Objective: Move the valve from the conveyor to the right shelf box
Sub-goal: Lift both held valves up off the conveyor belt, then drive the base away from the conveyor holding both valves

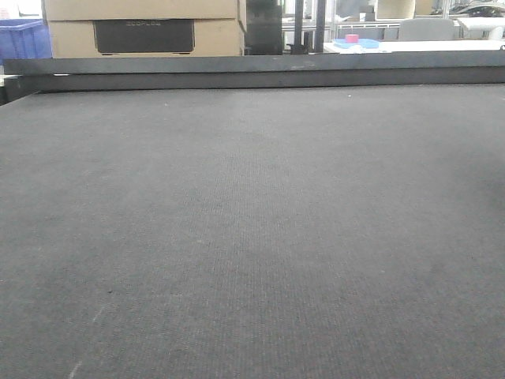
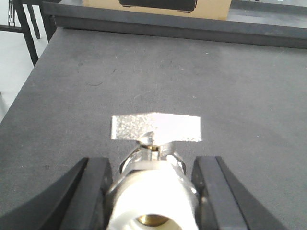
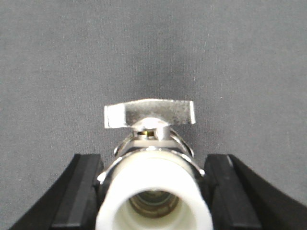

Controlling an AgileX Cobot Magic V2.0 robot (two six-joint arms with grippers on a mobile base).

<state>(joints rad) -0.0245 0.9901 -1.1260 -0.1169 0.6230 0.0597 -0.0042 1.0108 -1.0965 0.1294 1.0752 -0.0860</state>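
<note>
The conveyor (image 1: 252,237) is a wide dark grey woven belt that fills the front view, where no valve or gripper shows. In the left wrist view my left gripper (image 2: 152,162) is shut on a valve (image 2: 152,196) with a chrome body, a white end and a flat silver handle (image 2: 156,128). Its black fingers (image 2: 81,191) press both sides, over the belt (image 2: 192,76). In the right wrist view my right gripper (image 3: 153,158) is shut on a second, similar valve (image 3: 153,191) with its handle (image 3: 149,115) across, over the belt (image 3: 153,48). The shelf box is out of view.
A dark straight rail (image 1: 252,71) bounds the belt's far side. Behind it stand a cardboard box (image 1: 142,24), a blue crate (image 1: 20,35) and a white table with a pink object (image 1: 352,39). The belt's left edge drops to light floor (image 2: 14,72).
</note>
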